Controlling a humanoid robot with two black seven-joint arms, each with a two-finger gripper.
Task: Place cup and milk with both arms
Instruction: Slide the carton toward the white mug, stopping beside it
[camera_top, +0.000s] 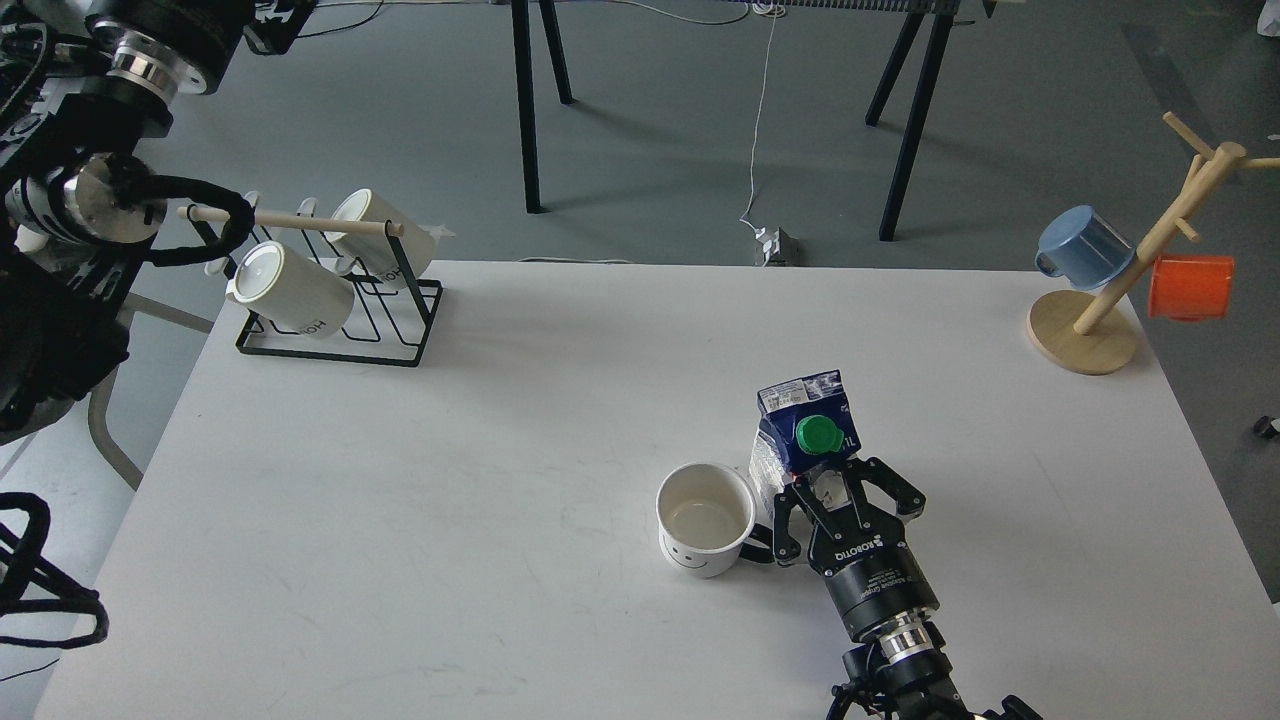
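The right gripper (838, 487) comes in from the 6 o'clock edge and stands at the near face of the milk (800, 435), its two fingers spread to either side of the carton's lower body. Whether the pads actually press the sides cannot be told from this angle; the jaws read as apart and framing the carton, not closed to each other. The carton is at about 3 o'clock from the table's centre, green cap (816, 435) facing the gripper.

The cup (705, 518) stands upright and empty just at 9 o'clock of the carton, very near it, its smiley face turned toward 6 o'clock. Its black handle (756, 545) points toward 3 o'clock and lies just beside the gripper's left finger; contact there cannot be ruled out. In my judgement this closeness is the main hazard: any sideways motion of the carton or gripper may nudge the cup.

The left gripper cannot be made out; only the thick upper parts of the left arm (90, 190) show at 10 o'clock, well apart from both task items.

Open room: the table is bare from centre to 9 o'clock and along the 6 o'clock edge. The wire mug rack (340, 345) with white mugs (290, 290) holds the 11 o'clock corner; the wooden mug tree (1085, 335), carrying a blue cup (1085, 248) and an orange cup (1190, 287), holds the 2 o'clock corner near the edge
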